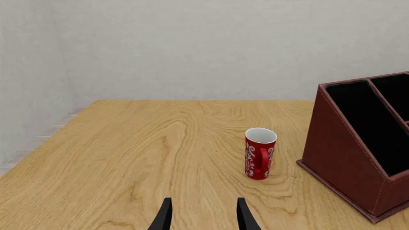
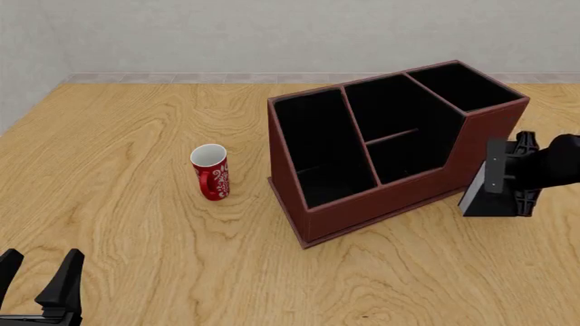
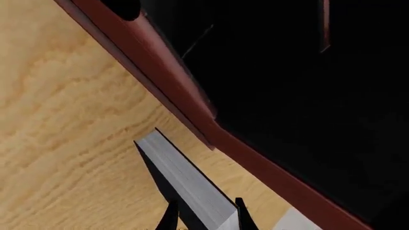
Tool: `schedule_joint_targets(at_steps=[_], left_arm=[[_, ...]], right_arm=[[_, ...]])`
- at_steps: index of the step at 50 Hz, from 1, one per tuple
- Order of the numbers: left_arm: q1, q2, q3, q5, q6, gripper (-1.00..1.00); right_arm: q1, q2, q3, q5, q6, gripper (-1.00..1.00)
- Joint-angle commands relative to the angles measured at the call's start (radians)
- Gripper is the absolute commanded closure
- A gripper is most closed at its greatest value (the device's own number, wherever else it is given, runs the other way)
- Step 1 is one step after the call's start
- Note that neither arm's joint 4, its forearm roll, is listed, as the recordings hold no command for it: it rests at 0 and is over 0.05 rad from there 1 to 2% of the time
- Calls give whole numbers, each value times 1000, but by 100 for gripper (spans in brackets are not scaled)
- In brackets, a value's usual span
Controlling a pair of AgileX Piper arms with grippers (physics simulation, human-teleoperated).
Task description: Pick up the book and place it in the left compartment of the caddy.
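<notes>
Currently the black hardcover book (image 2: 490, 185) is between the right gripper's (image 3: 204, 213) open fingers, still standing on the wooden table (image 2: 136, 149) just beside the reddish-brown caddy's (image 2: 381, 197) right end. Sitting well apart, left gripper (image 2: 41, 272) resting low with fingers spread and empty. Standing upright near the caddy's wide left compartment (image 2: 319, 149): a red patterned mug (image 2: 211, 172).

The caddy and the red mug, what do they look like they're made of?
The caddy looks like reddish-brown leather or leatherette: matte panels with plain edges, and a black, possibly felt, lining. The red mug looks like glazed ceramic: smooth red outside with a white pattern, plain white inside. Being renders, neither is certain.
</notes>
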Motion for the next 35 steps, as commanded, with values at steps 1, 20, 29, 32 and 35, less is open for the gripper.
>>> schedule_joint_targets(at_steps=[1,20,29,32,35], left_arm=[[0,0,0,0,0,-100],[0,0,0,0,0,-100],[0,0,0,0,0,-100],[0,0,0,0,0,-100],[0,0,0,0,0,-100]], right_arm=[[18,21,71,63,19,100],[69,19,138,56,49,100],[97,-15,182,56,65,100],[96,-44,212,55,61,100],[93,-74,238,60,57,100]])
